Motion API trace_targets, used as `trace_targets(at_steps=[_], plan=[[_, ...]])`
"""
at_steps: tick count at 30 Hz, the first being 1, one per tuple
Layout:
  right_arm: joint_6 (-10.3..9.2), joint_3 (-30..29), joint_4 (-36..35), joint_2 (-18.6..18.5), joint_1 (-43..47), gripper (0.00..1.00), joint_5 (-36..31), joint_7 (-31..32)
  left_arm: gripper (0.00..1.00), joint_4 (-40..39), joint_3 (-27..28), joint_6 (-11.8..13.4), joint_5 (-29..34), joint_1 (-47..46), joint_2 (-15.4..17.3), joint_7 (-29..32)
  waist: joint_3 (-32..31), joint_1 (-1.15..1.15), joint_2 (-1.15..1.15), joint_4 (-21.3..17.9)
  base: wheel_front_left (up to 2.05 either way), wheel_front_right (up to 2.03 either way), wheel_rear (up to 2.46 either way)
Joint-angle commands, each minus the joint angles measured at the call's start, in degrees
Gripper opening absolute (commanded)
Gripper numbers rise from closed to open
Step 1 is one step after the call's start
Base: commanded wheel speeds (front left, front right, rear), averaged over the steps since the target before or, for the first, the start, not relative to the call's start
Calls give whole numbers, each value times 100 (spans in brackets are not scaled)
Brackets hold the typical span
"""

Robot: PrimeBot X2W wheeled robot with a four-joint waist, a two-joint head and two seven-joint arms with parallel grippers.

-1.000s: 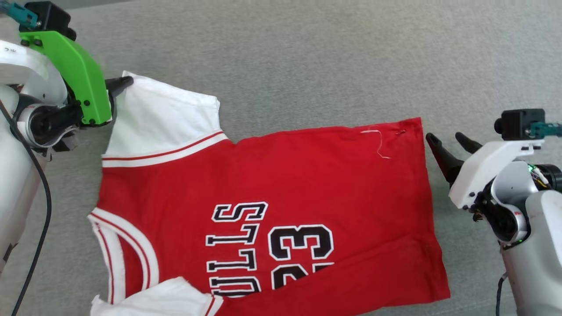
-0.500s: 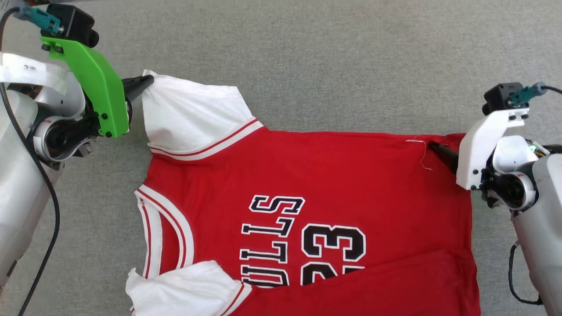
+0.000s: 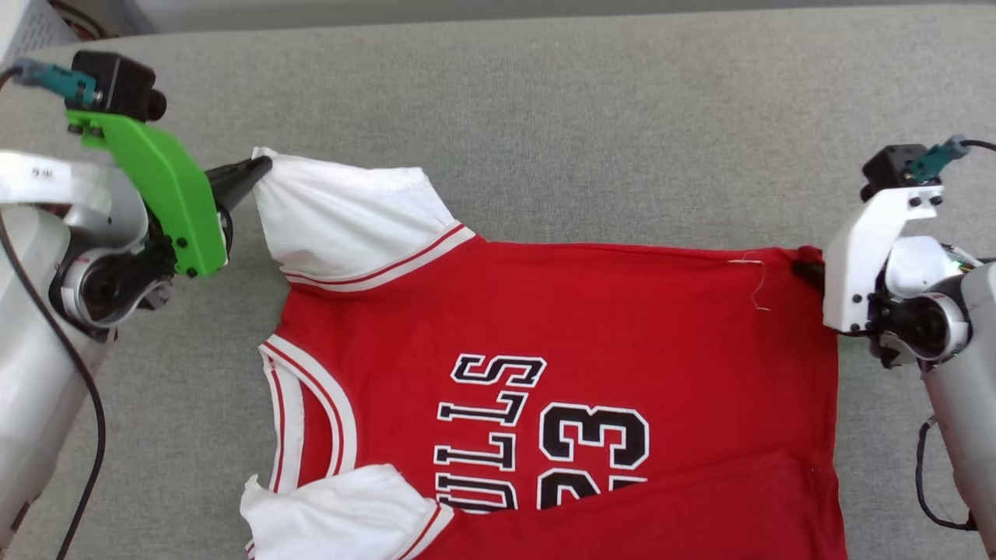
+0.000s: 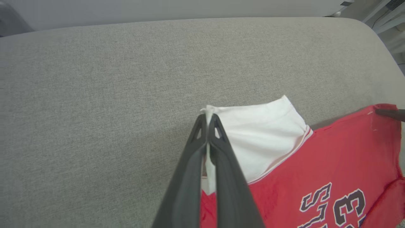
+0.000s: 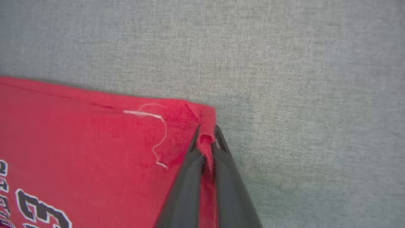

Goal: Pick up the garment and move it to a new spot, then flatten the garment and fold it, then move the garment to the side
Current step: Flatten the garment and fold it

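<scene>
Evidently, both jaws were clamped on the garment [image 3: 560,311], left gripper [image 4: 207,116] on the white sleeve [image 3: 350,210], right gripper [image 5: 207,134] on the hem corner [image 5: 202,115], likely to stretch it flat.

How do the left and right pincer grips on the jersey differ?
The left pincer pinches the white sleeve at its corner; the right pincer pinches the red hem corner. The left pincer carries a green camera bracket; the right pincer carries a white bracket. Shared: both are shut on the jersey, along its far edge.

Grey fabric surface [image 3: 622,117] runs to pale wall [image 4: 158,9]
</scene>
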Motion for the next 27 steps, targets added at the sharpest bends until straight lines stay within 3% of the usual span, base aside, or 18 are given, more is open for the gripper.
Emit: trace_targets(at_steps=[1, 8, 13, 14, 17, 23, 27], plan=[[-4, -89, -154, -68, 159, 0, 12, -97, 0, -64, 92, 33, -127, 237, 83, -161, -313, 0, 0, 52, 0, 0, 0], [-4, -330, -1046, -86, 1032, 0, -215, -426, 0, -817, 462, 391, -393, 1608, 471, -986, -808, 0, 0, 121, 0, 0, 0], [-4, -639, -1602, 46, 1946, 0, -441, -625, 0, -1596, 531, 838, -554, 2922, 633, -1501, -1099, 0, 0, 256, 0, 0, 0], [-4, -782, -1848, 188, 2453, 0, -548, -735, 0, -1949, 571, 1060, -698, 3623, 622, -1803, -1231, 0, 0, 322, 0, 0, 0], [-4, -949, -2013, 346, 2934, 0, -604, -889, 0, -2202, 590, 1232, -867, 4270, 571, -2059, -1315, 0, 0, 395, 0, 0, 0], [-4, -1255, -2125, 591, 3671, 0, -713, -1067, 0, -2338, 549, 1413, -1127, 5143, 445, -2332, -1444, 0, 0, 457, 0, 0, 0], [-4, -1364, -2097, 719, 4050, 0, -785, -1181, 0, -2227, 415, 1330, -1271, 5457, 212, -2400, -1511, 0, 0, 447, 0, 0, 0]])
